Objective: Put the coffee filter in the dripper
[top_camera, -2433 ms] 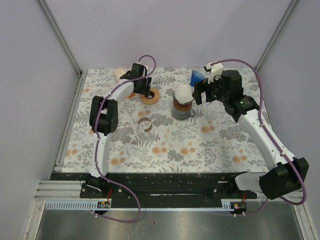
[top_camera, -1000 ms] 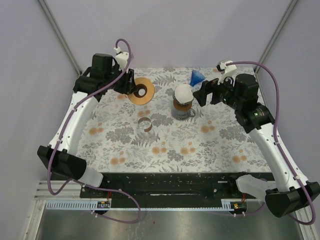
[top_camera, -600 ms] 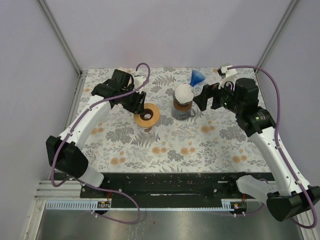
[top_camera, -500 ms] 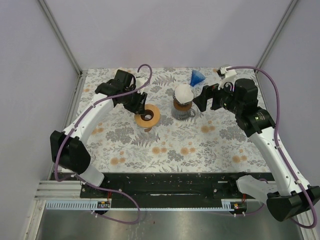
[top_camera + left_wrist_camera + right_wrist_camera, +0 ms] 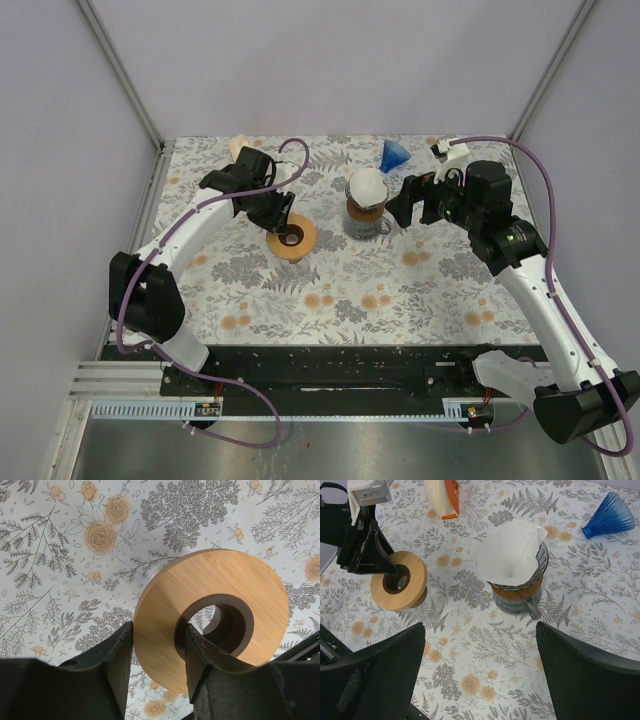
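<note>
a robot lab cell — plain panel walls [image 5: 340,60], aluminium posts [image 5: 118,72], floral-covered table [image 5: 400,290].

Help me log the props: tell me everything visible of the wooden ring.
The wooden ring is a flat, thick round disc of light bamboo-like wood with a darker brown wall round its central hole. The left end effector pinches its band, one finger outside the rim, the other through the hole. It hangs face up over the floral tablecloth, above a clear glass piece; whether they touch I cannot tell.
</note>
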Motion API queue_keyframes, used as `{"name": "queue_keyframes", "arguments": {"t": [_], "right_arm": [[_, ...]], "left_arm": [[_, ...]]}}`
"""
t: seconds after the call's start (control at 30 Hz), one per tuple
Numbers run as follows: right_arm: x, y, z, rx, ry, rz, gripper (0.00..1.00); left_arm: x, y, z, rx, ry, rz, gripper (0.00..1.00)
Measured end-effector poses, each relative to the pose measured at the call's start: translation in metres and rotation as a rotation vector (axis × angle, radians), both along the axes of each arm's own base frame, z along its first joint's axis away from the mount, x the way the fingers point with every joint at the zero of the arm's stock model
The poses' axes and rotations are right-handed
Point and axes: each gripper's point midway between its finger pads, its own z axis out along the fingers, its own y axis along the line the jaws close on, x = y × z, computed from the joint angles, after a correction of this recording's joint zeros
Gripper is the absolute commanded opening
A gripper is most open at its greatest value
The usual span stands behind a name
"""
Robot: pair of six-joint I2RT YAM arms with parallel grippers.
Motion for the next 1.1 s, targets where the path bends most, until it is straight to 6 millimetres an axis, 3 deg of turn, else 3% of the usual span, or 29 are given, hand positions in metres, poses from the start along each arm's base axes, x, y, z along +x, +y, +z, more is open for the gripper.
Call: {"name": "queue_keyframes", "arguments": {"t": [0.13, 0.37, 0.63, 0.83, 1.1], "right_arm": [[0.0, 0.0, 0.0, 0.0, 0.0, 0.0, 0.99], [-0.001, 0.001, 0.0, 0.002, 0.001, 0.006, 0.99], [0.006, -0.001, -0.003, 0.006, 0.028, -0.028, 0.99], [0.054, -0.005, 0.001, -0.018, 0.071, -0.158, 1.0], [0.157, -0.021, 0.027, 0.028, 0.052, -0.324, 1.0]], "left_arm": [[0.0, 0.002, -0.008, 0.012, 0.002, 0.003, 0.03], [0.002, 0.001, -0.007, 0.008, -0.007, 0.003, 0.53], [0.001, 0.002, -0.002, 0.009, -0.023, -0.002, 0.77], [0.007, -0.002, 0.027, -0.025, -0.079, -0.006, 0.82], [0.008, 0.008, 0.066, -0.079, -0.172, 0.014, 0.86]]}}
